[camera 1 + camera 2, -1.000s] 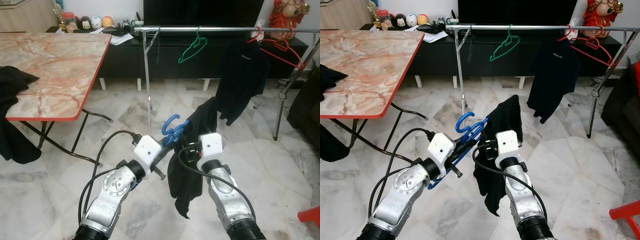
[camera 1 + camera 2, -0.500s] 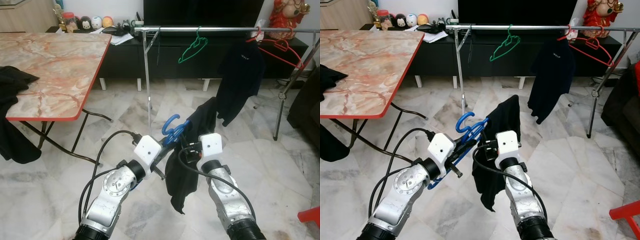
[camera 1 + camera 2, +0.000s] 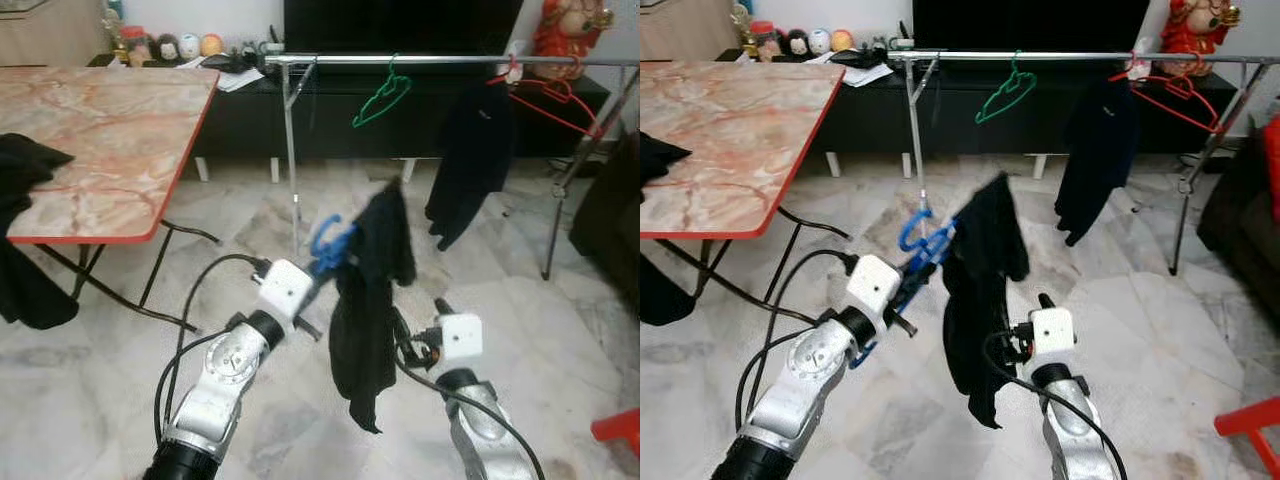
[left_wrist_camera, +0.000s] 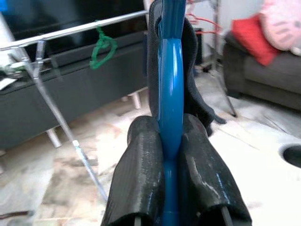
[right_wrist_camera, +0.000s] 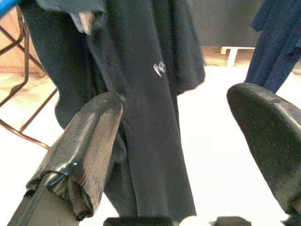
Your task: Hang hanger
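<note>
Blue hanger (image 3: 326,243) with black garment (image 3: 366,300) draped on it, held up in front of robot, short of rail (image 3: 450,61). Left gripper (image 4: 170,155) clamped on hanger shaft, fingers (image 4: 141,174) pressed to both sides. Right gripper (image 5: 188,141) spread wide, empty, below and just beside hanging garment. Green hanger (image 3: 380,100), dark shirt (image 3: 470,150), red hanger (image 3: 545,95) on rail. Marble table (image 3: 100,130) to left.
</note>
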